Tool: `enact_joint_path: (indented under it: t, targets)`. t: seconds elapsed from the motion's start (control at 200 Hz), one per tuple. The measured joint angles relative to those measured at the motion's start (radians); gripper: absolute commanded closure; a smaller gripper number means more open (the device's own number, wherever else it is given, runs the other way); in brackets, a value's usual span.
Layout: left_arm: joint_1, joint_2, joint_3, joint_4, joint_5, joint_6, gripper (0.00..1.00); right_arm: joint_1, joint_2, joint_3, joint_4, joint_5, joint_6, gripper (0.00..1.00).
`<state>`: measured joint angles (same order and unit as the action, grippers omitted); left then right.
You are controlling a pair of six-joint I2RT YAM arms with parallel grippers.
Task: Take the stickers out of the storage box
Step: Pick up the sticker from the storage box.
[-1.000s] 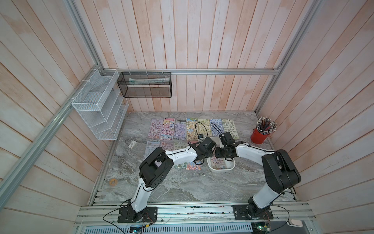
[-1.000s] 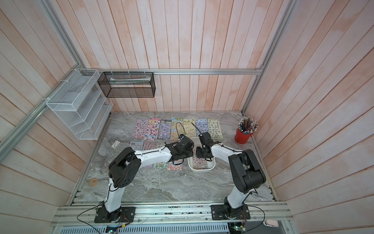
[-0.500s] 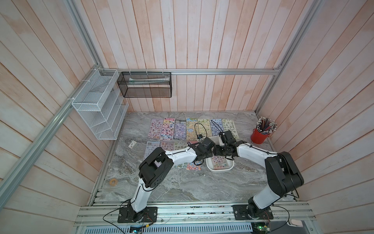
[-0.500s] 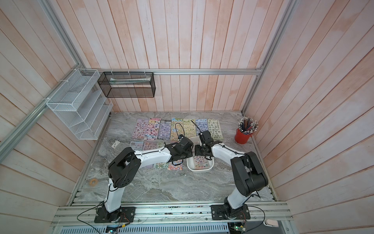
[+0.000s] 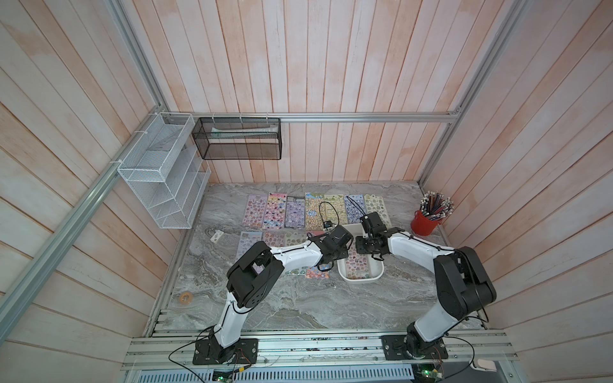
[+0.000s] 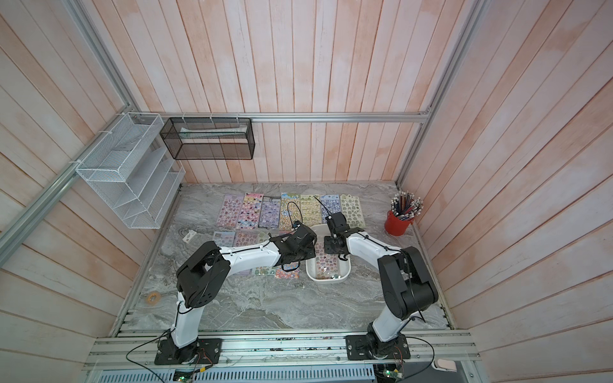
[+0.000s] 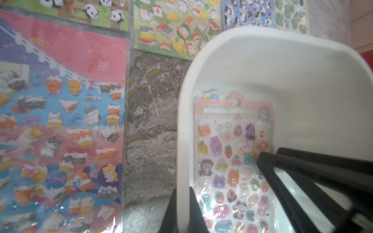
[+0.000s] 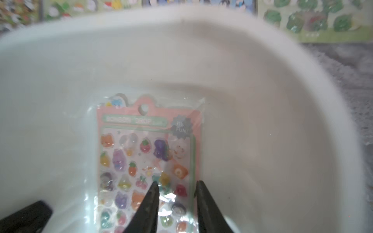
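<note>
Removed: colourful sleeved sticker sheets (image 5: 274, 212), laid outside.
Remaining: one pink sheet (image 8: 145, 157) seen in shallow white plastic tub (image 7: 182, 131).
Left gripper (image 7: 182, 198): clamped on tub wall.
Right gripper (image 8: 177, 182): spread over sheet.

A white wire-mesh rack (image 5: 162, 175) hung on the left wall, beside a black mesh basket (image 5: 237, 139) under the aluminium rail (image 5: 365, 117). On the grey marble tabletop (image 5: 298, 305), a red cup (image 5: 426, 223) of pencils (image 5: 436, 205) stood far right. A tape roll (image 5: 185, 297) lay near the front left, and a small white tag (image 5: 216, 236) lay further back.
</note>
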<state>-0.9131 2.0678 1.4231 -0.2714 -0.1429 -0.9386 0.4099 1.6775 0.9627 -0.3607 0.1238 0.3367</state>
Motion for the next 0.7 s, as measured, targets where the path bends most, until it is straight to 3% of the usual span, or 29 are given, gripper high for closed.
enact_joint_path:
  t: [0.21,0.325,0.7]
  targets:
    - [-0.003,-0.006,0.0,-0.003,-0.004,0.011,1.0,0.024,0.045,0.001,0.024,0.04,-0.001,0.41]
    - [-0.003,-0.007,0.0,-0.005,-0.004,0.012,1.0,0.024,0.053,0.001,0.051,0.03,0.003,0.38]
    - [-0.003,-0.007,0.0,-0.01,-0.011,0.018,1.0,-0.067,0.05,-0.032,0.174,-0.183,0.01,0.55]
